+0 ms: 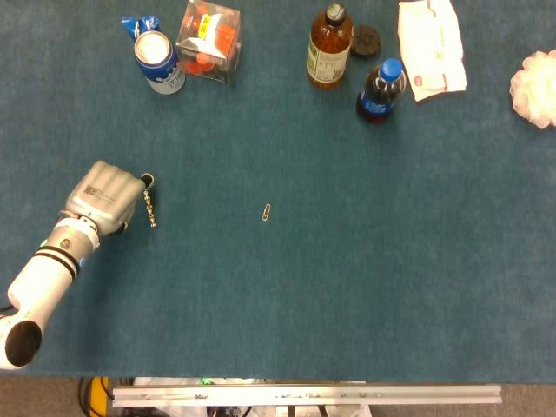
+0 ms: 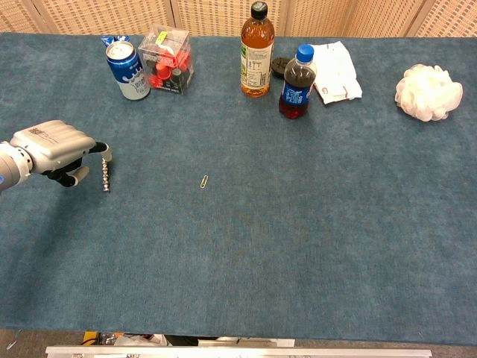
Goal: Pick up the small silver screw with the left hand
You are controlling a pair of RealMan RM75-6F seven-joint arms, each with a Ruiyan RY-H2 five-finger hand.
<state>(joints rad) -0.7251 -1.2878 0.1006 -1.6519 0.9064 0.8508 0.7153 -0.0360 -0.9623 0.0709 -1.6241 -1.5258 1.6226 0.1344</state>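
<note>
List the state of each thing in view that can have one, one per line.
left hand: fingers curled, beside the screw, grip unclear
screw: lying on the table by the fingers
can: upright, top opened
amber bottle: upright, capped
cola bottle: upright, blue cap on
clear box: closed, red pieces inside
paperclip: lying flat
right hand: not in view

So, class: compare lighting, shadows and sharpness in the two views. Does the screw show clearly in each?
Head view: even light, dimmer at the corners; the small silver screw is tiny and soft-edged beside the left hand. Chest view: brighter and flat, with faint shadows; the screw is a little crisper, though its detail cannot be made out.
</note>
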